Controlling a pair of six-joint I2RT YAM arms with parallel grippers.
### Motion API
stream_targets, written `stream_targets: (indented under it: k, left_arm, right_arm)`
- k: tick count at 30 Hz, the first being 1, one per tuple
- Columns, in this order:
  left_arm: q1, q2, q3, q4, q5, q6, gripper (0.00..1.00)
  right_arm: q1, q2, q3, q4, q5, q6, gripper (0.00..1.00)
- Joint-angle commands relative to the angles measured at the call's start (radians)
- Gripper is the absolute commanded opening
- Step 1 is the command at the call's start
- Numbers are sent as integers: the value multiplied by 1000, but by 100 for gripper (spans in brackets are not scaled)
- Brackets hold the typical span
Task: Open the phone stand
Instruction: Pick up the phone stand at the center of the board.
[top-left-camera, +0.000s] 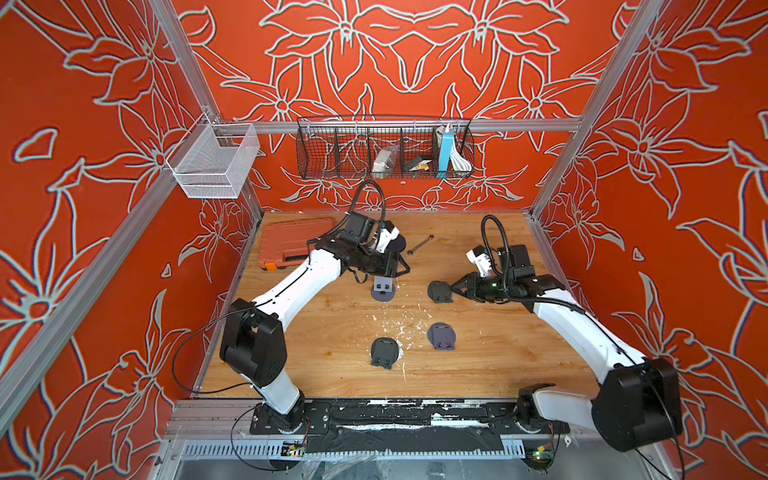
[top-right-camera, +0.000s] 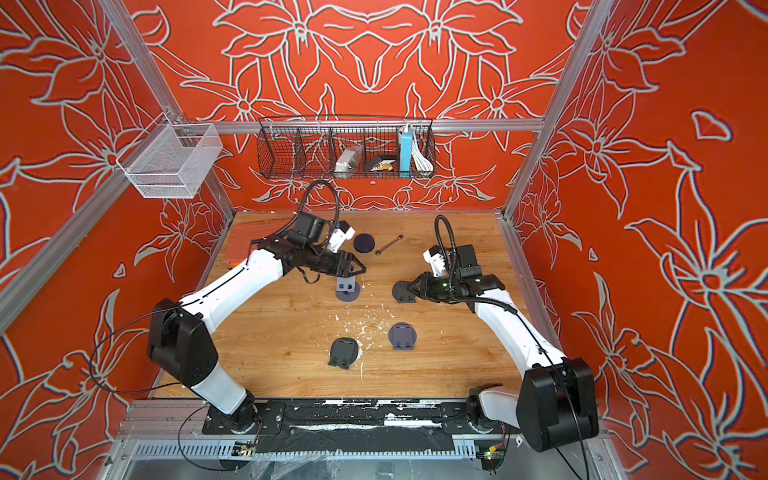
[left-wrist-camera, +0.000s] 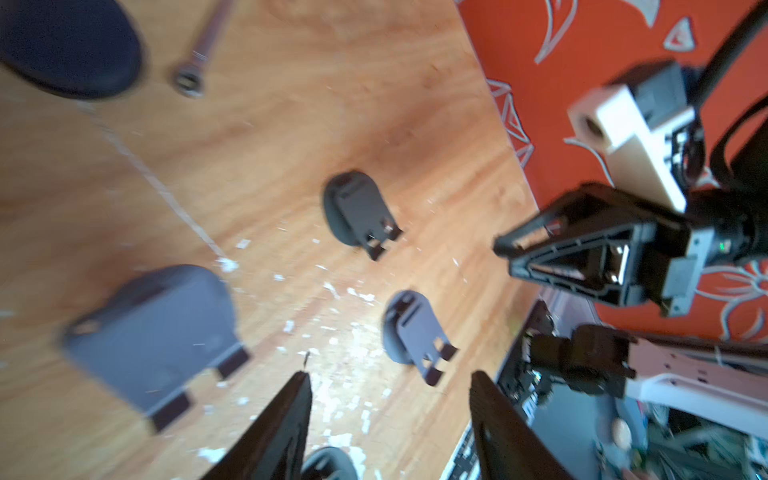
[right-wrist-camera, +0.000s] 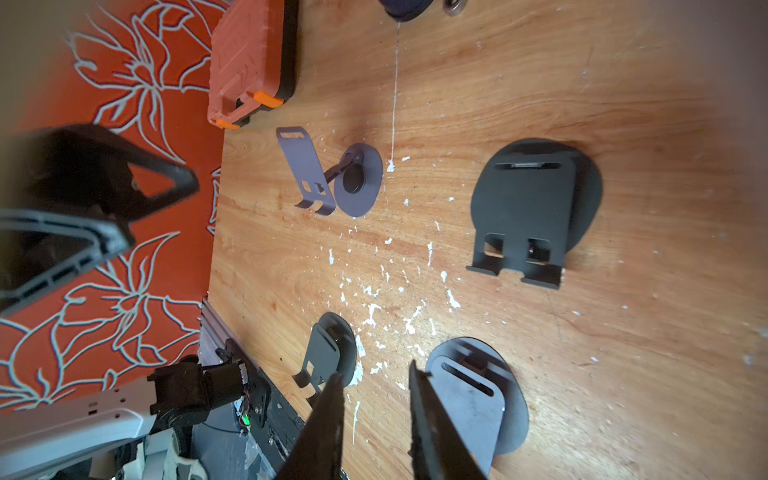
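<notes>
While the left pincer (top-left-camera: 404, 266) hovers released over the opened phone stand (top-left-camera: 384, 289), the right pincer (top-left-camera: 453, 288) — slightly parted, empty — sits beside a folded black stand (top-left-camera: 439, 291) flat on the surface (top-left-camera: 332, 365); a skidding pinch may shove it away.

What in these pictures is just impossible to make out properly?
Orange tool case: the left arm hides most of it in a top view.
Wire basket contents: too small in both top views.
Opened phone stand: blurred, left wrist view.
Dark disc: cut off by the right wrist view's edge.
</notes>
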Motion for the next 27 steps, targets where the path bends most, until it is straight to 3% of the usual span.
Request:
stream_targets:
  k: [1,11,22,27]
  left_arm:
    - [-57,49,-22,62,-25,-100,61]
    - [-132,287,54,292,-61,-220,62]
    - [-140,502,173,339,-87,-267,61]
    - [-140,559,192,384,-48,-291,60]
  right_arm:
    - [-31,-68,-30,-45,41,-24,30]
    - [-94,-148,-119,-50,44,-3,29]
    - [-115,-140,-139,-40,37,-6,27]
    - [-124,-110,-147,-17,14,-10,27]
